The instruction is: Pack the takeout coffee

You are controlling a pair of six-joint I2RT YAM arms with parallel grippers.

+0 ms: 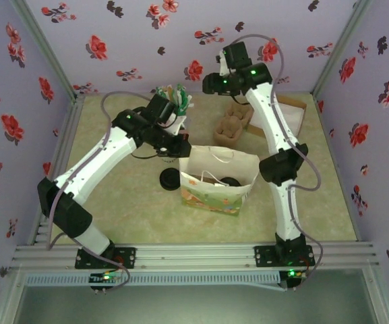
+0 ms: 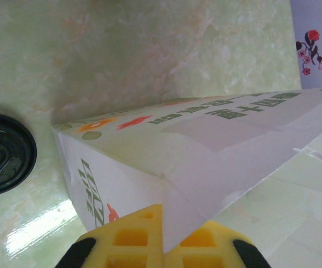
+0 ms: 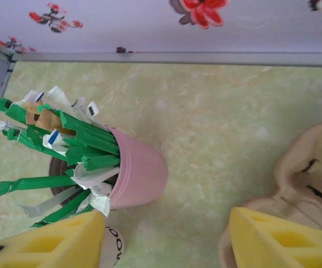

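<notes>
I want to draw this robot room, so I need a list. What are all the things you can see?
paper bag: one, white with colourful print, standing open mid-table
lid: one, black, flat on the table left of the bag
dark round thing: one, inside the bag; cannot tell what it is
pink cup: one, stuffed with green and white sachets, at the back
pulp carrier: one, brown, right of the pink cup
shallow box: one, white, back right
table: one, pale green marble look
left gripper: yellow fingers, shut on the bag's edge
right gripper: yellow fingers, open, over the gap between pink cup and carrier
</notes>
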